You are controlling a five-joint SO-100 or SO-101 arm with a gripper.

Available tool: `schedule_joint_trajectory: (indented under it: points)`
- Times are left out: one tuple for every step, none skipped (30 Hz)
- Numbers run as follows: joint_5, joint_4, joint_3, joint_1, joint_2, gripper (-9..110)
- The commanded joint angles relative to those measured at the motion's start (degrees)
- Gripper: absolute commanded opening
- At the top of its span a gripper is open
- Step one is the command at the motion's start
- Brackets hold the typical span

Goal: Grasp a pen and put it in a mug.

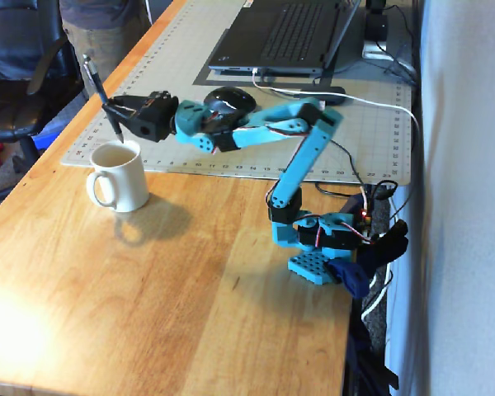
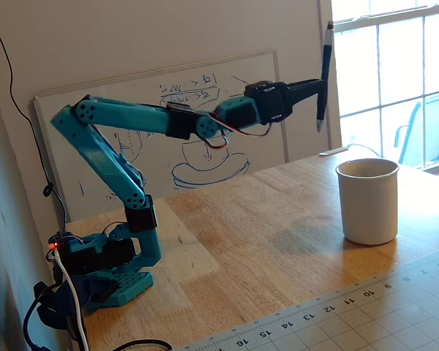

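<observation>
The wooden table point(image 1: 148, 280) carried a gridded cutting mat point(image 1: 181, 82) along its far side, with an open laptop point(image 1: 285, 33) and a dark mouse point(image 1: 229, 98) lying on the mat. A whiteboard point(image 2: 205, 95) with sketches leaned against the wall behind me, and a window point(image 2: 391, 66) let in daylight at the three o'clock side of a fixed view.

My blue arm point(image 1: 301, 157) reached out nearly level from its base point(image 1: 322, 247) near the table's edge. My gripper point(image 1: 113, 108) was clenched on the pen point(image 1: 100, 93), pinching it about midway along its length. The pen stood close to upright, its lower tip pointing down and its upper end slightly tilted.

The mug point(image 1: 117, 175) sat on the bare wood just beside the mat's edge, its handle turned toward roughly eight o'clock in a fixed view. The pen hung in the air above the mug, clear of the rim; in another fixed view point(image 2: 323, 77) it appeared to sit a little toward ten o'clock of the mug point(image 2: 367, 199), though I could not tell exactly whether its tip was over the opening.
</observation>
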Motion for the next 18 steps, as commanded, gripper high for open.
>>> schedule_joint_trajectory:
  points:
    - [0.0, -12.57, -5.63, 0.09, -5.19, 6]
    - [0.0, -14.77, -5.63, 0.09, -6.77, 6]
    - [0.0, -16.61, -5.63, 0.18, -8.0, 6]
    - [0.0, -18.28, -5.71, 0.26, -9.32, 6]
    - [0.0, -19.78, -6.33, 0.35, -10.9, 6]
    - [-0.09, -20.74, -7.38, 0.35, -12.22, 6]
    - [-0.09, -21.36, -8.61, 0.35, -13.62, 6]
    - [-0.09, -21.8, -9.84, 0.35, -15.12, 6]
    - [-0.09, -22.06, -10.81, 0.35, -16.35, 6]
    - [-0.09, -22.15, -11.43, 0.35, -17.31, 6]
    - [-0.09, -22.15, -11.95, 0.35, -18.46, 6]
    - [-0.09, -22.15, -12.48, 0.35, -19.34, 6]
    - [-0.09, -22.15, -13.18, 0.44, -20.21, 6]
    - [-0.09, -22.41, -13.8, 0.88, -21.09, 6]
    - [-0.09, -22.5, -14.24, 1.76, -21.71, 6]
    - [-0.09, -22.59, -14.85, 2.72, -22.24, 6]
    - [-0.09, -22.59, -15.38, 3.6, -22.76, 6]
    - [-0.09, -22.59, -15.82, 4.57, -23.47, 6]
